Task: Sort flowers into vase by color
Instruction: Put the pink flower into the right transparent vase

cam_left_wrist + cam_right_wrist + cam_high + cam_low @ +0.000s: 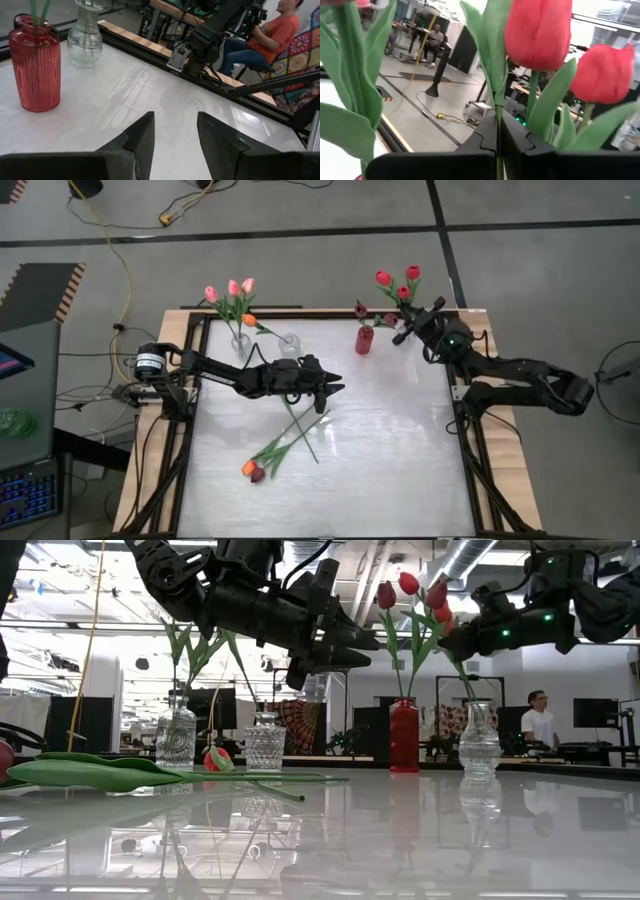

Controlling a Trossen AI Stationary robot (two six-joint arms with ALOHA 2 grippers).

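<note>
My right gripper [404,320] is at the far right, to the right of the red vase [364,340], and is shut on a red tulip [538,30]. Other red tulips [386,595] stand in a clear vase [479,740] beside the red vase. My left gripper [338,390] hangs open and empty over the table's middle; it also shows in the left wrist view [175,127]. Three pink tulips [233,287] stand in a clear vase [240,340] at the far left. An orange-headed tulip [248,468] and a dark red one [258,475] lie flat near the front. My right gripper pinches the red tulip's thin green stem [496,112] between its two fingers, below the head and between the leaves. The fingers lie across the stem. The tulip stands roughly upright with its head above the fingers; its lower end is hidden in the wrist view.
A second clear vase [290,345] with an orange tulip stands beside the pink one, with an orange head [249,320] low between them. Dark maroon heads [360,310] show by the red vase. A black frame rail [300,312] edges the table. A person [540,720] sits in the room beyond.
</note>
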